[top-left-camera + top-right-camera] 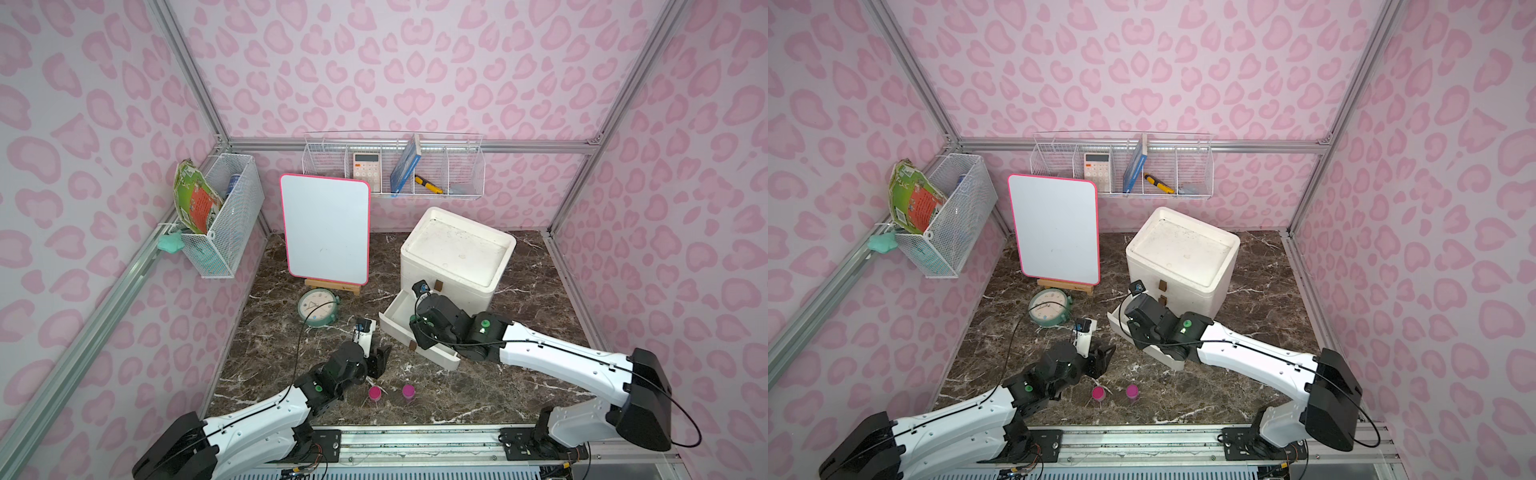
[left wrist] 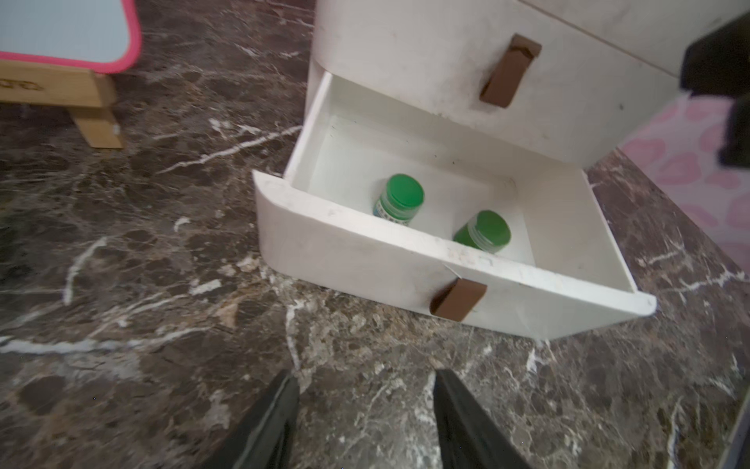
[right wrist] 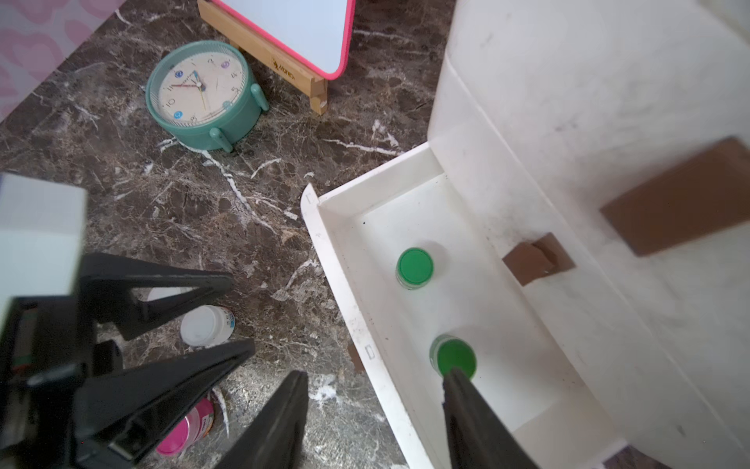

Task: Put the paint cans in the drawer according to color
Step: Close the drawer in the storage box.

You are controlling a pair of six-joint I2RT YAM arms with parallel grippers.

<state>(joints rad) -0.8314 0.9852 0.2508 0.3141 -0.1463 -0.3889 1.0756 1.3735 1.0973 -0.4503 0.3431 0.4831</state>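
The drawer chest [image 1: 457, 253] stands at the back right with its bottom drawer [image 2: 365, 251] pulled out. Two green paint cans [image 2: 399, 199] [image 2: 485, 231] stand upright inside it. My right gripper [image 3: 373, 385] hangs open over the drawer's front wall, one finger above the nearer green can [image 3: 454, 357], holding nothing. My left gripper [image 1: 381, 360] is open just left of the drawer, with bare marble between its fingertips [image 2: 284, 406]. A white can [image 3: 207, 325] stands on the table under it. Two pink cans [image 1: 375, 392] [image 1: 408, 390] stand near the front edge.
A teal clock [image 1: 318, 307] lies left of the drawer, in front of a pink-rimmed whiteboard [image 1: 326, 228] on a wooden easel. Wire baskets hang on the back wall [image 1: 395, 166] and the left wall [image 1: 224, 216]. Aluminium rails border the marble table.
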